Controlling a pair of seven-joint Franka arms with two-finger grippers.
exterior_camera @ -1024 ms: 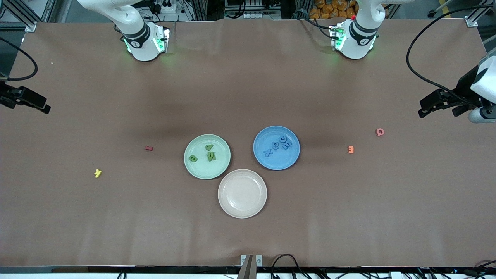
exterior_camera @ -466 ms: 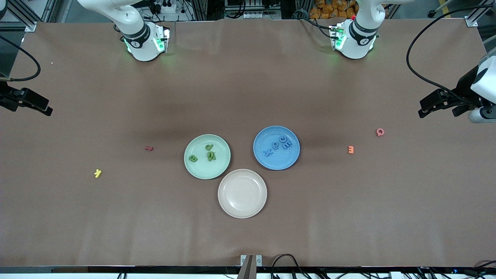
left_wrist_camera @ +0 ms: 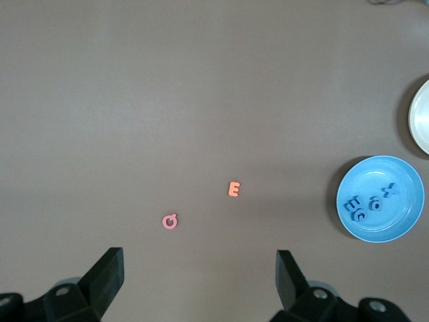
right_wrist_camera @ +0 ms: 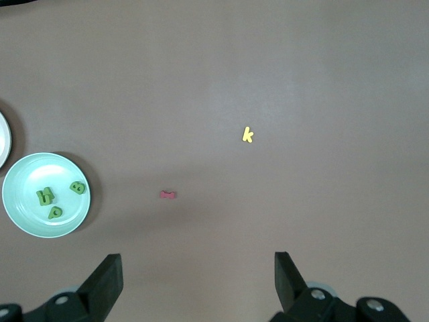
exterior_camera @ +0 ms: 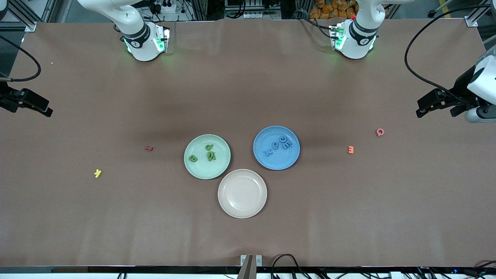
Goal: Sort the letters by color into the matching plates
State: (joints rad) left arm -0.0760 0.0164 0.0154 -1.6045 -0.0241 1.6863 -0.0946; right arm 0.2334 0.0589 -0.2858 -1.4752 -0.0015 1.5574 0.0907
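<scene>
While both end effectors hang spread apart, loose letters include K and E.

You see a matte brown table cover, faintly creased like paper. Three plates look smooth matte plastic; the letters look soft, foam-like.

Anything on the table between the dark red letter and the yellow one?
No. In the front view, only bare table lies between the dark red letter and the yellow letter; the right wrist view shows the same.
</scene>
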